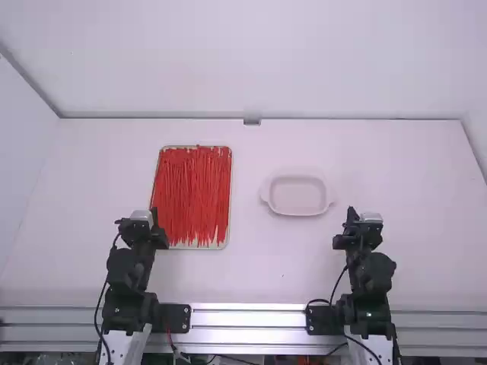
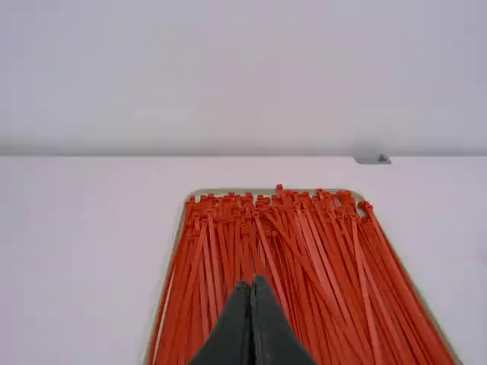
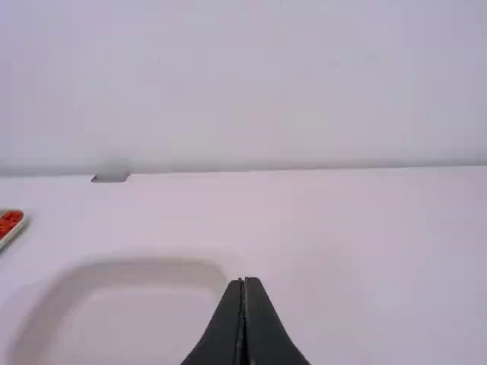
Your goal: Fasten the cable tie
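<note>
Left tool (image 2: 251, 285) pressed together, empty, nr counter (image 1: 380, 167) front edge, by tray (image 1: 230, 228) of red cable ties (image 1: 192, 194). Right tool (image 3: 243, 283) same, nr white dish (image 1: 297, 177). Task unstarted: no tie picked, none fastened.

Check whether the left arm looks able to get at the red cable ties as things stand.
Probably yes. The left hand, shut, sits at the near end of the tray, the cable ties heaped right ahead, nothing between them. It would have to open first.
</note>
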Available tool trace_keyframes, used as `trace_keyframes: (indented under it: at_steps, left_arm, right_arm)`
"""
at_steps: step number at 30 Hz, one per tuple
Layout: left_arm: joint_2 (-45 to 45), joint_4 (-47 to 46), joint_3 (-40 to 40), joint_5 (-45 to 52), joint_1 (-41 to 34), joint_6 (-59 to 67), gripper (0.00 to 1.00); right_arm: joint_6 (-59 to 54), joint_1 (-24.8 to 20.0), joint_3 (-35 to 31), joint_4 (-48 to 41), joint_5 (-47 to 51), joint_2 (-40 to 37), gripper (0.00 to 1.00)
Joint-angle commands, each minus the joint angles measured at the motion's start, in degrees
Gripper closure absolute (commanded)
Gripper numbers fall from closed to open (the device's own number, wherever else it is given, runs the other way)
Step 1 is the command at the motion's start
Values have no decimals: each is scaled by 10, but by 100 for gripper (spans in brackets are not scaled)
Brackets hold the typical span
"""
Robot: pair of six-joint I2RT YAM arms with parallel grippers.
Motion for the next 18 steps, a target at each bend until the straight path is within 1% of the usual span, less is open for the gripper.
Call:
trace_keyframes:
  at_steps: [1,10,18]
  left_arm:
    - [0,0,0,0,0,0,100]
    - [21,3,17,-2,0,0,96]
    - [96,-4,71,-7,0,-3,87]
  right_arm:
    - [0,0,0,0,-1,0,100]
    - [1,0,14,10,-8,26,96]
    - [1,5,55,26,-31,100,87]
